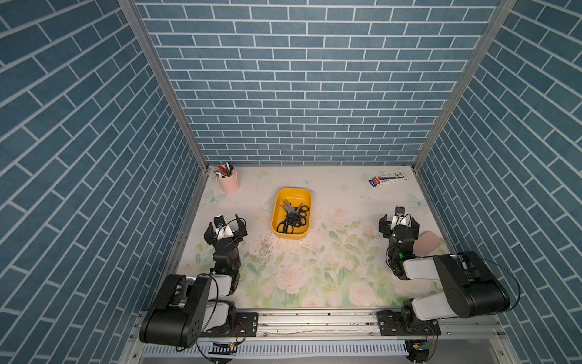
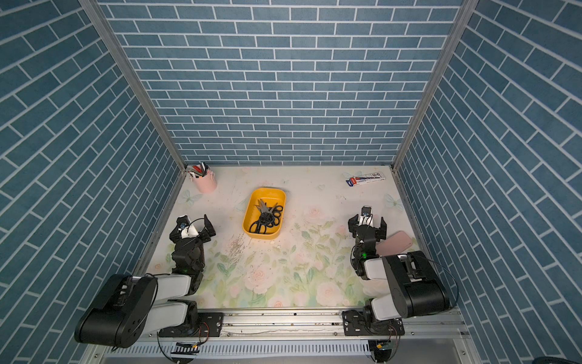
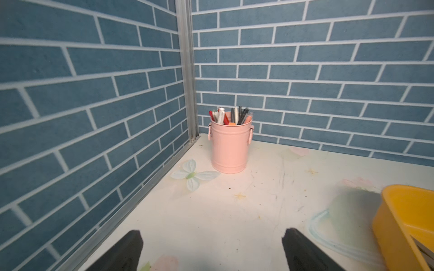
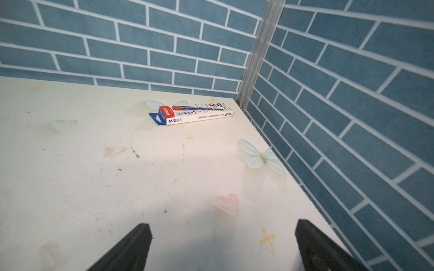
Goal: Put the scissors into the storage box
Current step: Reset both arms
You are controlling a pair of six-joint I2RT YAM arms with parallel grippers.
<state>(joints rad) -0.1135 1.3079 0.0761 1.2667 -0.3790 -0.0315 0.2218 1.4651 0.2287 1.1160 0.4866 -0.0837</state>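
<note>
The yellow storage box [image 1: 294, 191] [image 2: 267, 190] stands on the flowered table, left of centre and toward the back. Several black-handled scissors [image 1: 293, 216] [image 2: 266, 216] lie piled inside it. No scissors show on the table outside the box. My left gripper [image 1: 225, 222] [image 2: 192, 225] is open and empty, to the left of the box and apart from it. In the left wrist view the box's corner [image 3: 404, 211] shows beside the open left gripper [image 3: 213, 234]. My right gripper [image 1: 399, 220] [image 2: 368, 220] [image 4: 223, 225] is open and empty over bare table at the right.
A pink pen cup [image 1: 228, 182] [image 3: 229, 147] stands in the back left corner. A white-and-blue carton [image 1: 389, 179] [image 4: 191, 113] lies at the back right. A flat pink object [image 1: 428, 244] lies beside the right arm. Blue brick walls close three sides.
</note>
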